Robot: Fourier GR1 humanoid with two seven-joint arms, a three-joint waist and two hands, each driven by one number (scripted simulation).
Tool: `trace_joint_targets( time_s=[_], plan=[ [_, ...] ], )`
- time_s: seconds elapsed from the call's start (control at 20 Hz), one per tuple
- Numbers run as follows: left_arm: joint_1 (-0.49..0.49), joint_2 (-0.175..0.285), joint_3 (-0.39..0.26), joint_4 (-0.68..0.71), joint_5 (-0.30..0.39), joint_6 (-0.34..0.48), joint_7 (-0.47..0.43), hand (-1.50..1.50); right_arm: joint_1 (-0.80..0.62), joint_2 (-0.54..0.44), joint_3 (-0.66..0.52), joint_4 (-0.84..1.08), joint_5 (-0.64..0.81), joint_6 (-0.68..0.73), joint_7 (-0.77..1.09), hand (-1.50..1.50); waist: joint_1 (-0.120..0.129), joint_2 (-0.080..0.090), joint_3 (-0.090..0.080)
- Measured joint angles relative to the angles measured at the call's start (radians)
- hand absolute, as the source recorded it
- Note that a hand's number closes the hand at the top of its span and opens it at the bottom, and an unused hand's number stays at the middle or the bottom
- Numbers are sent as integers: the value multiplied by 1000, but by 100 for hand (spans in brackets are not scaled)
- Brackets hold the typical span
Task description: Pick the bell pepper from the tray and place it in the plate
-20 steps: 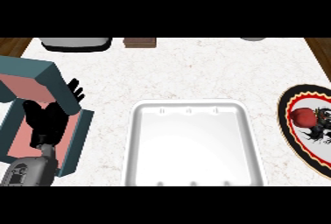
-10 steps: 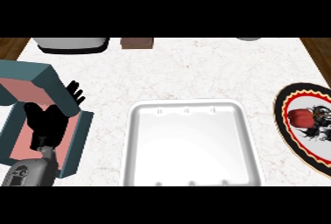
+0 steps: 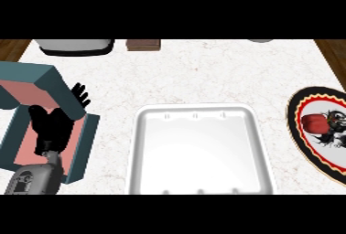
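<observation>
The red bell pepper (image 3: 313, 122) lies on the round plate (image 3: 301, 102) at the right edge, next to dark markings on the plate's white centre. The plate has a black rim with a red zigzag band and is cut off by the view's edge. The white tray (image 3: 201, 114) stands in the middle of the counter with nothing in it. My left hand (image 3: 52, 125) rests at the left over a teal box, fingers straight and pointing up, holding nothing. My right hand does not show.
A teal box with a pink inside (image 3: 27, 91) stands at the left under my left hand. A grey appliance (image 3: 74, 46) and a small brown block (image 3: 143, 44) stand along the counter's far edge. White marble counter (image 3: 202, 73) stretches between tray and far edge.
</observation>
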Motion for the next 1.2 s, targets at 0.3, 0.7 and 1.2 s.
trace_joint_targets(
  time_s=[0.3,0.7,1.2],
  plan=[
    [-5,-5,9,-8,-5,-15,4,0,20,-71,-19,107,-41,56,-94,-150,8,2,1],
    [4,-9,24,-3,-9,-38,-5,0,32,-205,-38,316,-34,84,-237,-150,11,3,1],
    [-14,-20,30,2,-19,-44,6,0,-16,-352,34,642,62,-2,-409,-150,17,5,2]
  ],
)
